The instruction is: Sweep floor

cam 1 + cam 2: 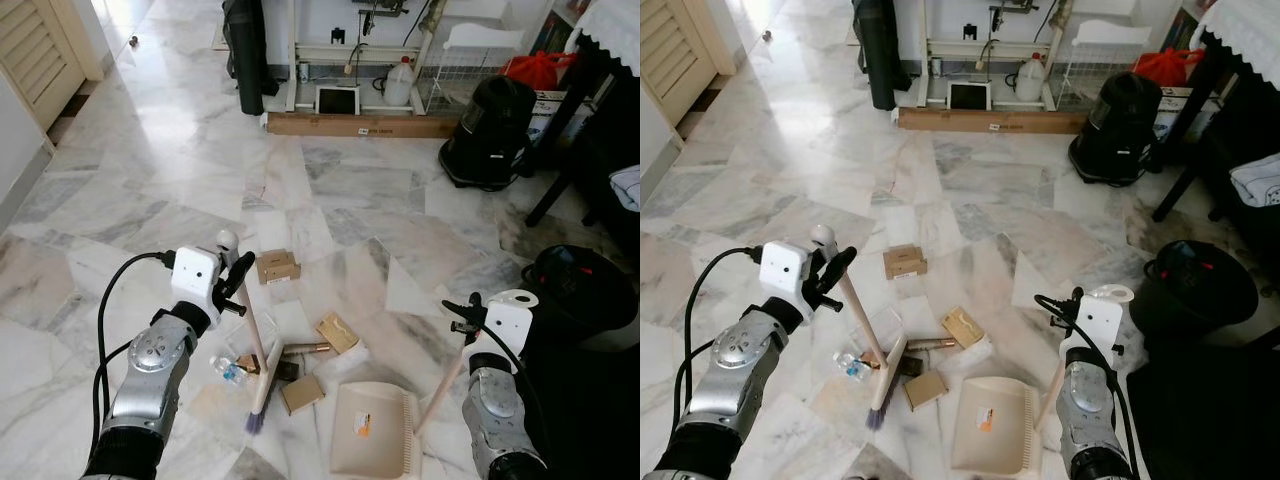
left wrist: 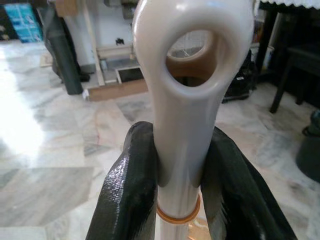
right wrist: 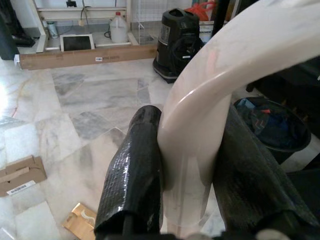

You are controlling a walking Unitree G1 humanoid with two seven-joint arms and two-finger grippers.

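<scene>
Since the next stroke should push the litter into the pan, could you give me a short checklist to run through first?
1. Left gripper shut on the broom handle: ok.
2. Right gripper shut on the dustpan handle: ok.
3. Dustpan resting on the floor beside the debris: ok.
4. Broom head down among the litter: ok.
5. All debris near the pan: not ok; a cardboard box lies farther off.
6. Dustpan lip flush with the floor: cannot tell.
</scene>
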